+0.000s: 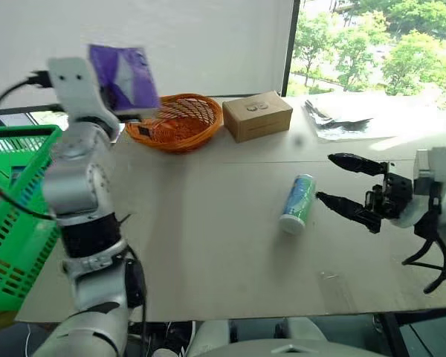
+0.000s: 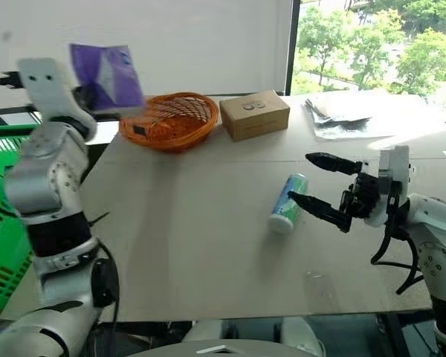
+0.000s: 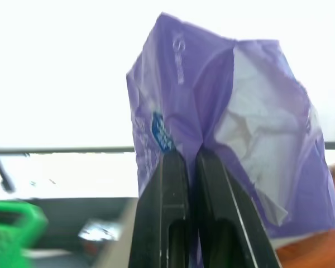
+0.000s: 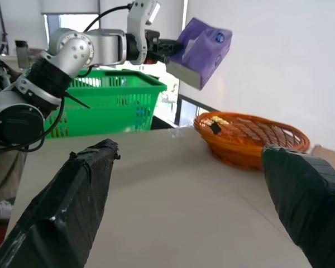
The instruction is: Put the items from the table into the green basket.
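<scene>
**Operator:** Where does the tissue pack (image 1: 123, 76) sit right now?

**Observer:** You have it up in the air. Your left gripper (image 3: 184, 162) has its jaws clenched on a pinch of the soft purple wrapper, so the pack hangs off the tips, raised above the bench (image 1: 208, 245) near the orange wicker basket (image 1: 176, 121). The green basket (image 1: 15, 216) stands off the bench's left edge, beside and below that arm. I'd judge the height is there so the pack can clear the basket's thick rim before you let go.

**Operator:** And the other arm?

**Observer:** Your right gripper (image 1: 344, 181) holds nothing; its jaws are spread wide and aimed sideways above the blue-and-green canister (image 1: 296, 203), which lies on its side on the bench well below the tips, not touching. That looks like a set-up to straddle it. The cardboard box (image 1: 257, 114) sits by the wicker basket.
</scene>
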You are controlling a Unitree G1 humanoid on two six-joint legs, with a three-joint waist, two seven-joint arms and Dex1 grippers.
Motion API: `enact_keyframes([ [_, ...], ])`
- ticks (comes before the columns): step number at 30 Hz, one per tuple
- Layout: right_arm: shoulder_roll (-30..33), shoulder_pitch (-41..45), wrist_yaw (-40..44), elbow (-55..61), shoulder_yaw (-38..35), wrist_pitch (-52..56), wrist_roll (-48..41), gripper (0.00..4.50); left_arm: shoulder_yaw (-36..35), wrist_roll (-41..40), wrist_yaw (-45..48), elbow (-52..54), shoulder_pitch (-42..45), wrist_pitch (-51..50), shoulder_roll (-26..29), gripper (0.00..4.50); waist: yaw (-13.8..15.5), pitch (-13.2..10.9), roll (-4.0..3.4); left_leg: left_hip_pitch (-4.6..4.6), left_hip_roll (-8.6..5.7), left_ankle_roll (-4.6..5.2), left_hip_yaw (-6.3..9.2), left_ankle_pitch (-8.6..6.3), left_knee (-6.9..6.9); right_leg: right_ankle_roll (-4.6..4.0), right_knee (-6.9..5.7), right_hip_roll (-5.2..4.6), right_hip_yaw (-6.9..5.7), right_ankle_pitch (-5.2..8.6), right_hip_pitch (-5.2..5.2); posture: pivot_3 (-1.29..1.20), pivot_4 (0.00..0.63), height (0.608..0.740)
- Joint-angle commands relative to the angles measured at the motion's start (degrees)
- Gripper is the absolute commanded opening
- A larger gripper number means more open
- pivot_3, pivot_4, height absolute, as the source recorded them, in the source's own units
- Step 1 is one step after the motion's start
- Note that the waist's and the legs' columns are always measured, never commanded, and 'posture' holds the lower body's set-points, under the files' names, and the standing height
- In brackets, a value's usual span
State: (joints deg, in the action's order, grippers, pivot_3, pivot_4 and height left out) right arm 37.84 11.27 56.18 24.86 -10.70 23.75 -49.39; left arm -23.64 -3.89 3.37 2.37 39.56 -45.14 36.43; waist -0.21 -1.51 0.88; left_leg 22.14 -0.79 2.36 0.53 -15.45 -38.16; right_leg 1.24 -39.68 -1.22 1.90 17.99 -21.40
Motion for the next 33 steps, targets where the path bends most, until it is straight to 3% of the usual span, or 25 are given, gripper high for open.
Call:
enact_keyframes([
  [1, -0.89, 5.13, -1.98, 2.08, 2.08, 2.51, -2.06, 4.5, -3.47, 2.53, 1.2, -7.17, -0.27, 5.79, 8.59, 0.08, 1.0, -0.03, 0.23, 0.12, 0.0, -0.02, 0.01, 0.01, -0.01, 0.0, -0.03, -0.01, -0.02, 0.0, -0.13, 0.13, 0.0, 0.74],
  [5, -4.79, 12.98, -9.11, 2.08, 4.87, 5.61, -1.65, 4.5, -6.88, 2.61, 1.53, -13.93, -2.79, 7.54, 14.51, 0.08, 2.91, -0.03, 0.31, 0.48, -0.06, -0.04, 0.15, 0.02, -0.12, 0.0, -0.09, -0.22, -0.26, -0.02, -0.39, 0.15, 0.0, 0.74],
  [11, -5.47, 14.56, -11.1, 2.97, 6.34, 7.58, -0.74, 4.5, -9.13, 2.02, 0.08, -18.0, -3.79, 8.8, 14.68, 0.08, 6.48, 0.18, 0.65, 0.67, -0.2, 0.16, 0.56, -0.12, -0.11, -0.03, 0.03, -0.46, -0.72, -0.01, -0.39, 0.14, 0.0, 0.74],
  [17, -5.11, 13.95, -11.02, 3.1, 6.4, 7.15, 0.09, 4.5, -9.78, 1.45, -2.43, -17.84, -4.78, 8.58, 11.9, 2.1, 6.61, 0.19, 0.65, 0.72, -0.24, 0.2, 0.56, -0.14, -0.05, -0.04, -0.02, -0.49, -0.72, -0.01, -0.43, 0.13, 0.0, 0.74],
  [23, -3.6, 12.14, -11.15, 3.76, 5.1, 6.75, 1.11, 4.5, -12.94, -3.51, -5.37, -13.47, -0.88, 13.8, 6.48, 2.1, 6.36, 0.24, 0.73, 0.74, -0.25, 0.21, 0.55, -0.14, -0.07, -0.03, -0.04, -0.49, -0.72, -0.01, -0.44, 0.12, 0.0, 0.74],
  [28, 0.54, 5.11, -9.1, 0.7, 0.48, 4.82, 4.43, 4.5, 2.89, -16.67, 10.47, 0.31, -3.95, 1.35, -5.9, 2.1, 7.57, 0.5, 0.74, 0.75, -0.38, 0.2, 0.66, -0.13, -0.12, -0.02, -0.01, -0.59, -0.82, -0.02, -0.33, 0.09, 0.0, 0.74],
  [33, 5.27, -6.97, -6.37, -4.06, -5.13, -0.58, 11.96, 4.5, 19.44, -23.44, 15.89, 9.98, -10.03, -9.61, -17.55, 2.1, 6.07, 0.53, 0.73, 0.86, -0.52, 0.25, 0.48, -0.1, -0.16, 0.01, 0.03, -0.79, -0.69, -0.02, -0.31, 0.03, 0.0, 0.74],
])
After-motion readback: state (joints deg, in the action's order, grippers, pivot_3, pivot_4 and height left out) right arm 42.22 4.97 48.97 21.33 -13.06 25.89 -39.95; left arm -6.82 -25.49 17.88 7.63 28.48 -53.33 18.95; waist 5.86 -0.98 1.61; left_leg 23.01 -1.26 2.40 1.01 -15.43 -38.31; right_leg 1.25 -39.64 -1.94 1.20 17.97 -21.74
